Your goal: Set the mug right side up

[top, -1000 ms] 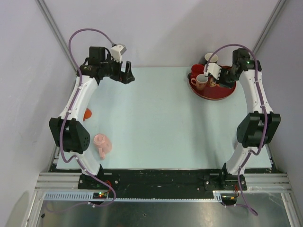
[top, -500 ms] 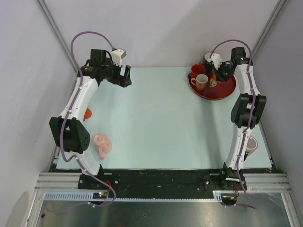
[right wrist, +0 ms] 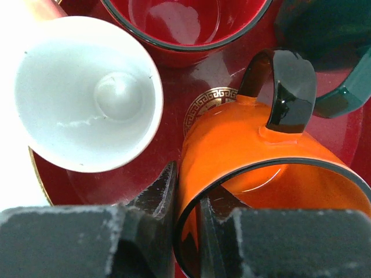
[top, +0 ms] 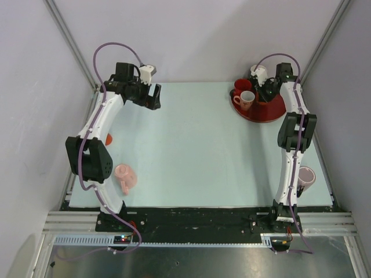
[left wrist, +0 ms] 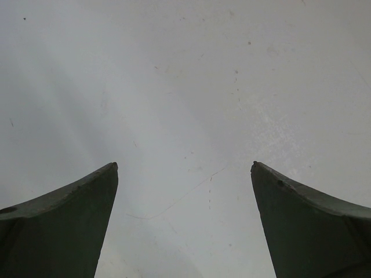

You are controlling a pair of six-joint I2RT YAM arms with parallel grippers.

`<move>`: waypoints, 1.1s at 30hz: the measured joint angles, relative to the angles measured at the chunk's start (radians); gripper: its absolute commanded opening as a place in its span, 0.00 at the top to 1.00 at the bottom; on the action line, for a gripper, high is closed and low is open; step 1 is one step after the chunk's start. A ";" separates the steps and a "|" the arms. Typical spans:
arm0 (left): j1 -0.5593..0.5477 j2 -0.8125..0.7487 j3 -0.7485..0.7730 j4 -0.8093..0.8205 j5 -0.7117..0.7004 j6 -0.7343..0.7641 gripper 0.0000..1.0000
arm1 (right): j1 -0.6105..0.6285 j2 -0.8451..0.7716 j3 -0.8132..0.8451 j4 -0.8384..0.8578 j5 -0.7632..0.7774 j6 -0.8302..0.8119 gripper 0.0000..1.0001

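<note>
An orange mug with a black handle and black rim lies tilted in the red tray, its mouth toward the wrist camera. My right gripper is shut on its rim, one finger inside the mug and one outside. In the top view the right gripper is over the tray at the back right and hides the orange mug. My left gripper is open and empty at the back left; its wrist view shows only bare table between the fingers.
The tray also holds a mug with a white inside, a red mug and a dark green mug. A pink mug sits near the left front. Another mug stands by the right edge. A small orange thing lies at the left.
The right arm has straightened toward the back and its gripper has shifted further back over the tray, uncovering the mug at the right edge. The left gripper has shifted slightly.
</note>
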 measured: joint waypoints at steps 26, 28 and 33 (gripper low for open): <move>0.000 0.019 0.021 -0.011 -0.010 0.014 0.00 | 0.021 0.045 0.031 0.131 0.013 0.078 0.47; 0.000 0.019 0.021 -0.011 -0.009 0.014 0.00 | 0.021 0.028 0.013 0.139 0.020 0.085 0.46; 0.000 0.019 0.021 -0.012 -0.009 0.014 0.00 | 0.009 -0.162 -0.214 0.237 0.021 0.199 0.39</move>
